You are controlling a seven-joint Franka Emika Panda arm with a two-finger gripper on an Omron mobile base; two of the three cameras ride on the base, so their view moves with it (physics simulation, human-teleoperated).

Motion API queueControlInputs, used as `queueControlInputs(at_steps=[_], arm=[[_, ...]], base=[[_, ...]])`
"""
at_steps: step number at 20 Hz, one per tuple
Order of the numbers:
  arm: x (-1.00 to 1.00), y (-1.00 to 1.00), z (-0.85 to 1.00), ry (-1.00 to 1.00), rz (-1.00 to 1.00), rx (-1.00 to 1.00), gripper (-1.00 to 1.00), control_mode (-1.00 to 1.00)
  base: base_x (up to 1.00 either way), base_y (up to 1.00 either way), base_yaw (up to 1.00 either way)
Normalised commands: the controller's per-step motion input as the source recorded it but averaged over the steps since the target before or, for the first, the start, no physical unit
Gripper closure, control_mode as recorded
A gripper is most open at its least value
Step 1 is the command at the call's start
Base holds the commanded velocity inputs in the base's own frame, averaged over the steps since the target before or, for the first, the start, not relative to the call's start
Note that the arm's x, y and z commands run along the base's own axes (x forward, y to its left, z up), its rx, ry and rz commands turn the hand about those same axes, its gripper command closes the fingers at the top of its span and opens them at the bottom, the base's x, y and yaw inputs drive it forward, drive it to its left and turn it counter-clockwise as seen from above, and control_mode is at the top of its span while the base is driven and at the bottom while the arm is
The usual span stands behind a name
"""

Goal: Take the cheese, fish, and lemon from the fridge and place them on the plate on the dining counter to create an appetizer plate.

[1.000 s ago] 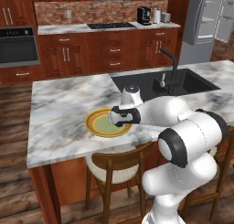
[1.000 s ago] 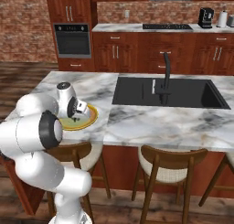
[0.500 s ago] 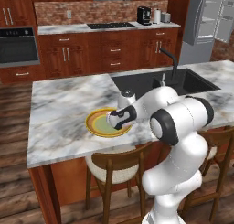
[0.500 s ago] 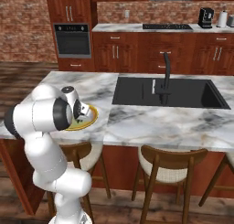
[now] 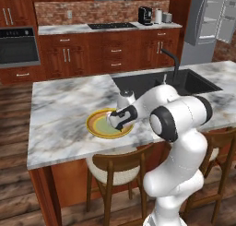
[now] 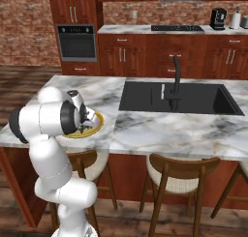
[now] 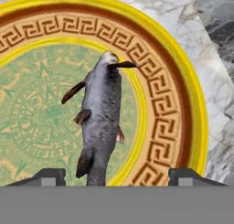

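The fish point(image 7: 103, 118), dark grey and slender, lies on the plate point(image 7: 178, 109), across the edge of its pale green centre, head away from the hand. My gripper point(image 7: 116, 177) hangs low over it, open, its fingertips point(image 7: 45, 176) wide apart on either side of the tail and apart from it. The plate point(image 5: 97, 127) rests on the dining counter point(image 5: 60, 119), with the gripper point(image 5: 117, 123) over its right part. In the right base view the arm covers much of the plate point(image 6: 99, 120). The fridge point(image 5: 207, 22) stands open at the back right. The cheese and the lemon are out of view.
A black sink point(image 6: 174, 98) with a dark faucet point(image 6: 175, 81) is sunk into the counter right of the plate. Wooden stools point(image 6: 179, 178) stand along the near side. The wall counter behind carries a coffee machine point(image 5: 145, 15), beside a built-in oven point(image 5: 18, 47).
The hand has come down over the plate and its jaws have gone from shut to wide open. The fish now lies free on the plate.
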Motion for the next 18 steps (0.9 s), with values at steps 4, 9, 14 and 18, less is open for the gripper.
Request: queueControlInputs(at_steps=[4,9,14,18], arm=[[-0.69,0.0,0.58,0.0,-0.02,0.0,-1.0,-1.0],[-1.0,-0.2,0.86,-0.07,-0.02,0.0,-1.0,-1.0],[-1.0,-0.43,0.93,-0.11,-0.02,0.0,-1.0,-1.0],[-1.0,-0.42,0.8,-0.1,-0.03,0.0,-1.0,-1.0]], base=[[0.0,0.0,0.0],[0.0,0.0,0.0],[0.0,0.0,0.0],[0.0,0.0,0.0]])
